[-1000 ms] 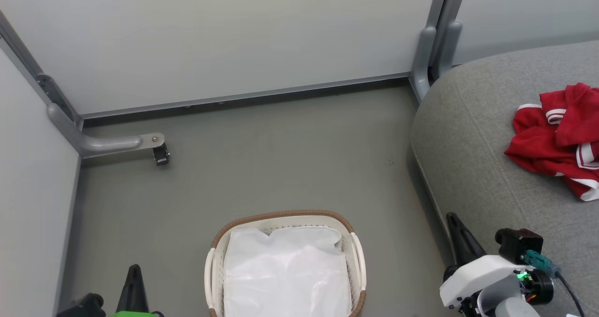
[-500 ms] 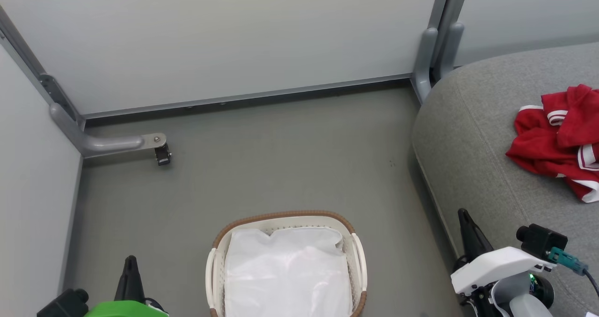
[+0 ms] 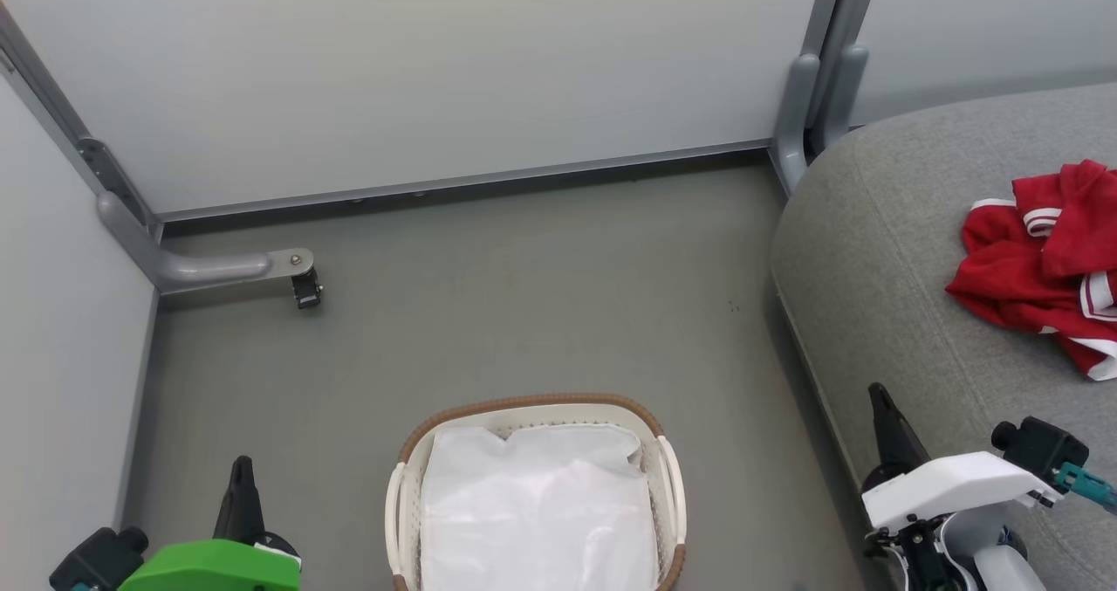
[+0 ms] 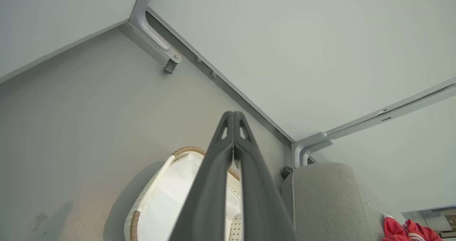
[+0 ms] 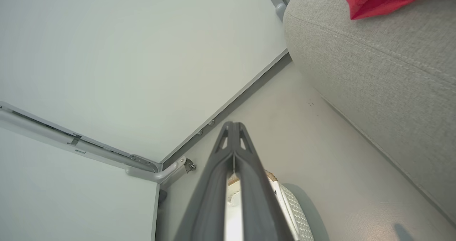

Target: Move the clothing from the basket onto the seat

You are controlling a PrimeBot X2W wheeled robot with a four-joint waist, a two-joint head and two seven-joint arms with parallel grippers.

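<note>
All the clothing I see lies bunched on the seat at the frame's right edge. The basket, bottom centre, holds just its white liner. I judge the moving done, with nothing left to fetch. My left gripper and right gripper point up-frame from the lower corners, fingers pressed together, empty.

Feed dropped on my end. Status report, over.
Left tool, right tool shut, holding nothing. Clothing on seat. Basket holds its liner. Nothing blocking.
</note>
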